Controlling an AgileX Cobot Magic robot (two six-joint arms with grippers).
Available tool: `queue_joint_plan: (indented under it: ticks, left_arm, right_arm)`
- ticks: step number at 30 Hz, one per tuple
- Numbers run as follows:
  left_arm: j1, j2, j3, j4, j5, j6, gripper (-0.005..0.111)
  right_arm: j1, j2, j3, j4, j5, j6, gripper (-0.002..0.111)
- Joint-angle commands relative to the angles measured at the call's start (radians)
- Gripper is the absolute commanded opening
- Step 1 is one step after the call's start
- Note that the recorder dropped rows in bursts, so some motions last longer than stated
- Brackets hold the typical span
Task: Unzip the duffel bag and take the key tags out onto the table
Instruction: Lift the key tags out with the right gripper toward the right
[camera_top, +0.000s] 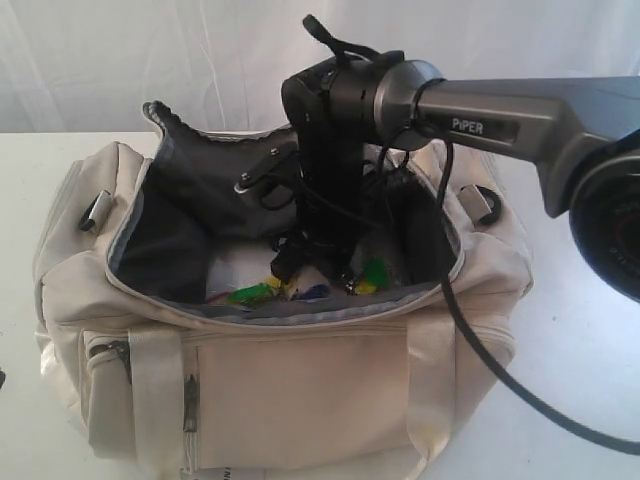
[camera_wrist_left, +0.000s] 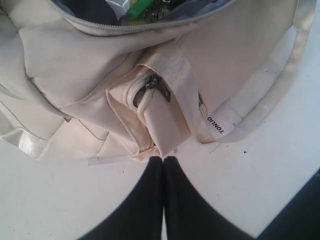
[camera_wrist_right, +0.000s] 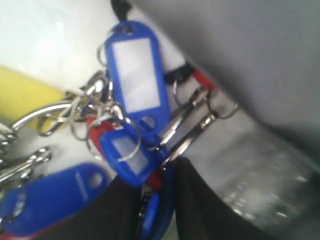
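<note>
The cream duffel bag (camera_top: 300, 390) stands unzipped on the white table (camera_top: 580, 340), its dark lining showing. Green, yellow and blue key tags (camera_top: 300, 290) lie on its floor. My right gripper (camera_top: 320, 265) reaches straight down into the opening. In the right wrist view its fingers (camera_wrist_right: 120, 210) are closed round blue and red key tags (camera_wrist_right: 132, 75) on metal rings. My left gripper (camera_wrist_left: 163, 160) is outside the exterior view. It is shut, held in the air beside the bag. The key tags (camera_wrist_left: 140, 9) peek over the zipper edge.
The bag's top flap (camera_top: 200, 160) is folded up at the back. The right arm's black cable (camera_top: 500, 380) hangs over the bag's front right corner. A zipped side pocket (camera_wrist_left: 150, 90) and a label tag (camera_wrist_left: 216, 125) sit near the left gripper. A white curtain hangs behind.
</note>
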Motion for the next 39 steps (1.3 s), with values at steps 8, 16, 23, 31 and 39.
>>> queue_joint_plan:
  ticks: [8, 16, 23, 31, 39]
  left_arm:
    - [0.004, -0.007, 0.005, -0.017, 0.015, 0.009, 0.0]
    - [0.004, -0.007, 0.005, -0.017, 0.015, 0.022, 0.0]
    - [0.004, -0.007, 0.005, -0.014, 0.008, 0.03, 0.0]
    - [0.004, -0.007, 0.005, -0.014, 0.014, 0.03, 0.0]
    - [0.004, -0.007, 0.005, -0.016, 0.016, 0.03, 0.0]
  right_arm:
    - [-0.004, -0.211, -0.029, -0.028, -0.08, 0.035, 0.0]
    - [-0.006, -0.393, -0.029, -0.028, -0.094, 0.035, 0.0]
    - [-0.006, -0.593, -0.022, -0.116, -0.005, 0.031, 0.0]
    - [-0.098, -0.785, 0.086, -0.135, 0.073, 0.035, 0.0]
    - [-0.288, -0.98, 0.314, -0.137, 0.087, 0.04, 0.0]
